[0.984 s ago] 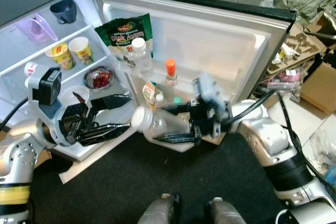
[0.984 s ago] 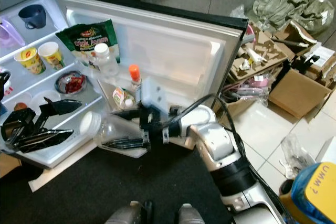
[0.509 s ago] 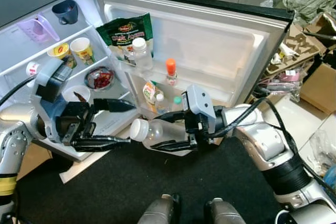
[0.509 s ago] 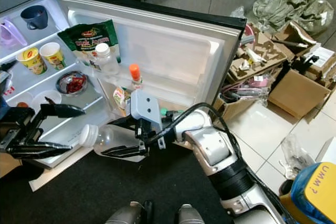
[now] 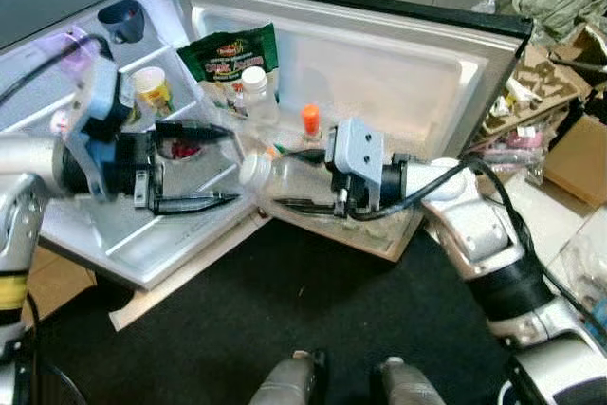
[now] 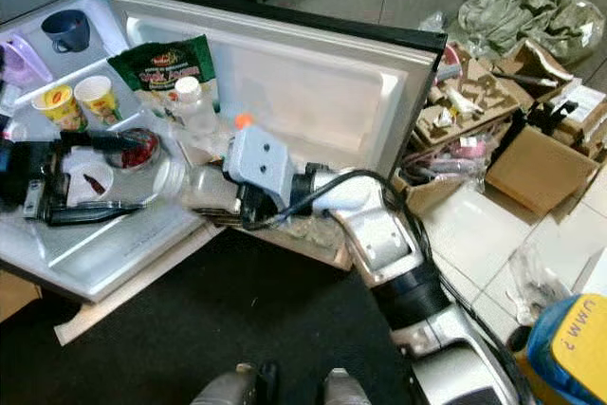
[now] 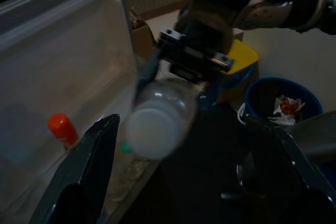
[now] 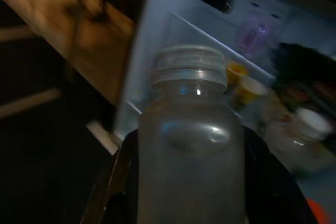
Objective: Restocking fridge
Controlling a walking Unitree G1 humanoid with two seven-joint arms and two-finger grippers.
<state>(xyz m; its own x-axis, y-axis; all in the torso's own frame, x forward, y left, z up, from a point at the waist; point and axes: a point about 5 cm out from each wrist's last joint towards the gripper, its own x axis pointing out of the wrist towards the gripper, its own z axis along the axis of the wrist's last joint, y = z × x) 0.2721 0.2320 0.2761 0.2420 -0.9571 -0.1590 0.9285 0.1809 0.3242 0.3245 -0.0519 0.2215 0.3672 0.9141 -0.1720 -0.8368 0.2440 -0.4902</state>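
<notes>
Lying on its side in the right pincer (image 5: 303, 187), a clear plastic bottle (image 5: 285, 175) with a white cap (image 5: 252, 170) is clamped between the two black fingers, cap pointing toward nine o'clock at the open fridge (image 5: 133, 234). From the right wrist view the bottle (image 8: 191, 150) stands between the fingers, its ribbed cap toward the lit shelves.

Just at nine o'clock of the cap, the left pincer (image 5: 213, 166) is spread wide, one finger (image 5: 194, 130) above and one (image 5: 194, 202) below, holding nothing; its tips are near the cap but whether they touch cannot be told. In the left wrist view the white cap (image 7: 156, 129) sits between the two parted fingers (image 7: 89, 171).

On the door shelf (image 5: 322, 225), at twelve o'clock of the bottle, stand a green snack bag (image 5: 228, 59), a second white-capped bottle (image 5: 256, 97) and an orange-capped bottle (image 5: 309, 122). Inside the fridge are a blue cup (image 5: 123, 16), a yellow printed cup (image 5: 150, 87) and a bowl of red food (image 6: 140, 151). At three o'clock, cardboard boxes (image 6: 531, 163) lie on the tiled floor.
</notes>
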